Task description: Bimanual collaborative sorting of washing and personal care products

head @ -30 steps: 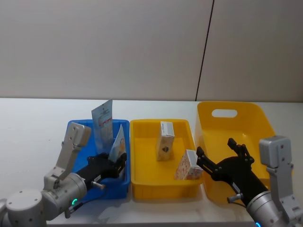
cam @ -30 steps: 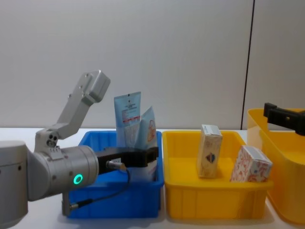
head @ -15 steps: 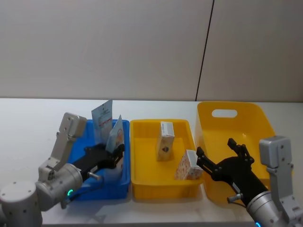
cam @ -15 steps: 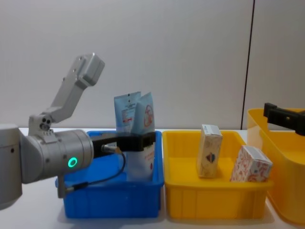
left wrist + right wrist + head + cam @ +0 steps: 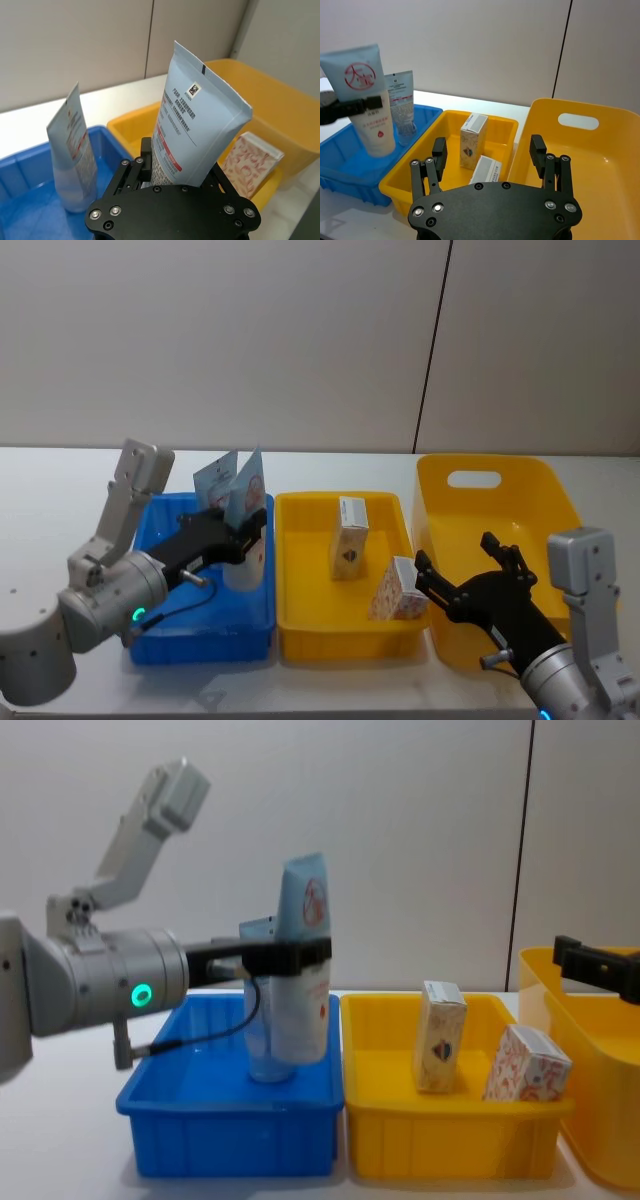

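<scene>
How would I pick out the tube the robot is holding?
Find the blue tray, leftmost of three bins. Of its two pale-blue tubes, the held tube is clamped upright in the left gripper and bears a big red circle; the free tube beside it shows lines of print instead.

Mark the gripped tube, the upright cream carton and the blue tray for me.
gripped tube point(image 5: 303, 1015), chest view, lower body.
cream carton point(image 5: 440, 1040), chest view, front face near the emblem.
blue tray point(image 5: 230, 1140), chest view, front wall.
</scene>
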`<state>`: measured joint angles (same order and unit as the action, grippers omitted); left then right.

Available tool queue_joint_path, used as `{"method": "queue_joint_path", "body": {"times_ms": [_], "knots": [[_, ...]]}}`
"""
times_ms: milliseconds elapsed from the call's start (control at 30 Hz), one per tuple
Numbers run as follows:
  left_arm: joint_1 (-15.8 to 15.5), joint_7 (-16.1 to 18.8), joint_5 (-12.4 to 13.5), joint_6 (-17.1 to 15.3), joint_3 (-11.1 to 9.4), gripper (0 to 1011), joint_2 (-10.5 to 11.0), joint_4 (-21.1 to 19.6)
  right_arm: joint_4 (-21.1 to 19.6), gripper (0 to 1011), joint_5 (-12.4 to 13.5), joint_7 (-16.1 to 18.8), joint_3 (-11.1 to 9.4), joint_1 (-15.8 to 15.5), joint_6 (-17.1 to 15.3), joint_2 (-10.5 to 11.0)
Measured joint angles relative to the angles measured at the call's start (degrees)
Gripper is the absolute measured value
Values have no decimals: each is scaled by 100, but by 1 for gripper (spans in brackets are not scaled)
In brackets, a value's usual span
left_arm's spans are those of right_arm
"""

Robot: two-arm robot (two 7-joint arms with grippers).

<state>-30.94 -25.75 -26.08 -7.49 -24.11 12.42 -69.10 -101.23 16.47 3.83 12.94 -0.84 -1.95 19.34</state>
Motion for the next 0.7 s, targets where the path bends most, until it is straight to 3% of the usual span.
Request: {"method": "queue_joint_path", "body": {"times_ms": [300, 700], "knots": [[-39, -277, -202, -112, 36, 325, 189, -467, 0, 1003, 0, 0, 0, 0, 0, 0], [-158, -920, -581, -50, 6, 325, 205, -501, 0, 1003, 0, 0, 0, 0, 0, 0]]}}
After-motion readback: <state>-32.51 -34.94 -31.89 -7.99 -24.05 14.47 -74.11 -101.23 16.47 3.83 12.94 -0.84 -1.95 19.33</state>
